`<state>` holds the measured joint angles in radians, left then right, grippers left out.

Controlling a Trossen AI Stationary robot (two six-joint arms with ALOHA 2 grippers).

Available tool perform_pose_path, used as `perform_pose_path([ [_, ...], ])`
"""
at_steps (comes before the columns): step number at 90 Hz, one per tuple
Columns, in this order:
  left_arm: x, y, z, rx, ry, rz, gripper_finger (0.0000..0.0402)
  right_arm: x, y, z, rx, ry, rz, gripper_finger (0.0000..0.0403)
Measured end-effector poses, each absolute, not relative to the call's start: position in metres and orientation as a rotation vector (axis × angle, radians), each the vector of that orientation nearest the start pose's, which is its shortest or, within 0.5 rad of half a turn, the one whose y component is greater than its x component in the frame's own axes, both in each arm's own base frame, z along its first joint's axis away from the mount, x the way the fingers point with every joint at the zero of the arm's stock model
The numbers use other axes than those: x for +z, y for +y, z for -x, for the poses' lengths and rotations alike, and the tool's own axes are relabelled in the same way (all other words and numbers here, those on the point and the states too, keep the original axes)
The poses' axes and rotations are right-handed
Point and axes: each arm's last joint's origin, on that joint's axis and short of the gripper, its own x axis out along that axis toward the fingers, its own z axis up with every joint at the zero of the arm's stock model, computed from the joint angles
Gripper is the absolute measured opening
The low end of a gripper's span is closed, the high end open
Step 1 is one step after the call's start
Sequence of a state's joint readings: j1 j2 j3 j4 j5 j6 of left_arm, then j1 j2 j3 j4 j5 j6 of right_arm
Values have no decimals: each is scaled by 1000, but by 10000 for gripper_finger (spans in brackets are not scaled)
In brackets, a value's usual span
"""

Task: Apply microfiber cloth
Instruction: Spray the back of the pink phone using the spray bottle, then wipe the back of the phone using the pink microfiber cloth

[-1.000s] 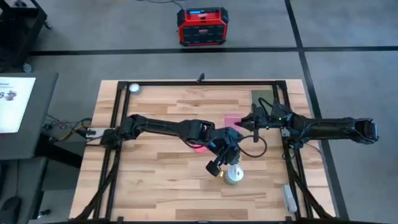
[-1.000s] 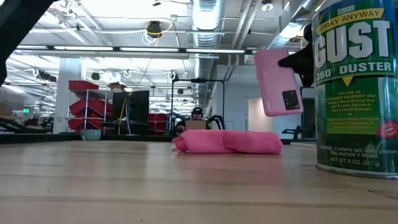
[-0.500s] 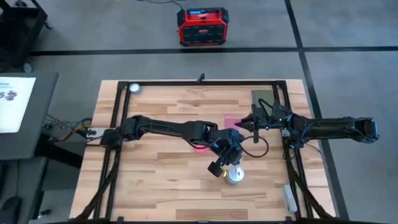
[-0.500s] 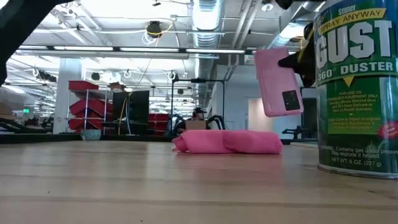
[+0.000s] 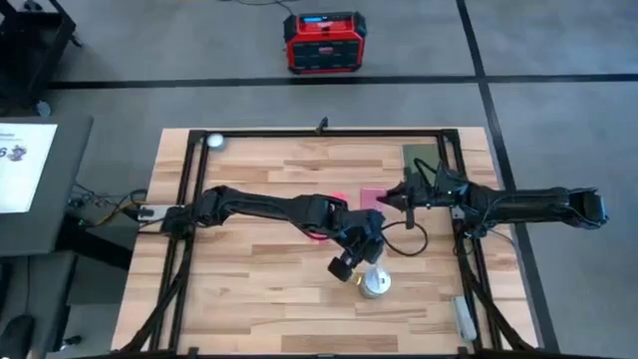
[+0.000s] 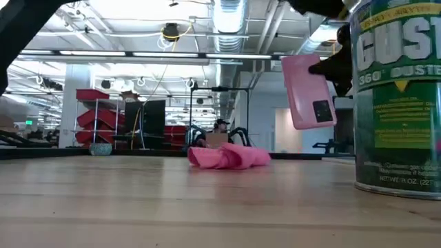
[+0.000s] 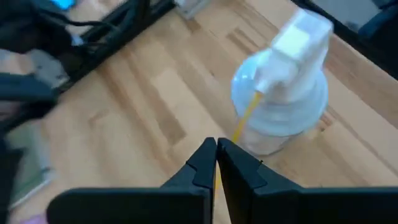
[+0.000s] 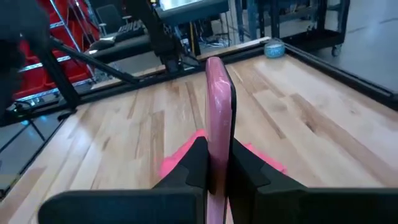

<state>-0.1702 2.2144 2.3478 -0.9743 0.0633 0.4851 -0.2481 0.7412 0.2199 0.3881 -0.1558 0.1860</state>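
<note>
The microfiber cloth lies bunched on the table near its middle, partly under my left arm in the high view; it also shows behind the phone. My right gripper is shut on a pale-pink phone, held above the table just right of the cloth. My left gripper is shut beside a green duster can, at the can's yellow straw. The can stands nearer the front edge. My left gripper has the can's thin yellow straw running into the gap between its shut fingertips, coming at it from above on a slant. The can stands on the table by its base. My right gripper pinches the phone's two flat faces between its fingers, near one end. The fingers reach in level from the table's right. The phone stands on edge, tilted, clear of the table.
An olive-green pad lies at the far right of the table. A small grey tub sits at the far left corner. A black frame runs round the tabletop. Bare wood lies toward the near left.
The cloth has drawn together from a long flat strip into a narrower bunch. The duster can has shifted toward the table's near edge, beside my left gripper. The phone has kept its place.
</note>
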Motion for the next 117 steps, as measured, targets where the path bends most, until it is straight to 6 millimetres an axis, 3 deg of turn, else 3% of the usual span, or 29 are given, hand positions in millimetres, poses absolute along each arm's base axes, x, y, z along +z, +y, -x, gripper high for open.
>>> perform_pose_path([
  [15, 381, -75, -430, -300, 810, -465, 0, 200, -35, -156, -104, 124, -219, 14],
  [24, 380, -61, -416, -170, 931, -454, 0, 201, -35, -155, -105, 123, -229, 24],
  [33, 360, -46, -412, -81, 1087, -402, 0, 201, -33, -155, -98, 120, -235, 29],
  [45, 316, -25, -416, -47, 1234, -363, 0, 200, -27, -156, -54, 133, -214, 12],
  [77, 214, 16, -417, -103, 1237, -13, 0, 199, -21, -157, -86, 144, -181, 12],
  [92, 194, 24, -415, -59, 1218, 68, 0, 199, -21, -157, -85, 147, -185, 12],
  [117, 192, 27, -415, 42, 1216, 40, 3, 199, -21, -157, -88, 142, -184, 12],
])
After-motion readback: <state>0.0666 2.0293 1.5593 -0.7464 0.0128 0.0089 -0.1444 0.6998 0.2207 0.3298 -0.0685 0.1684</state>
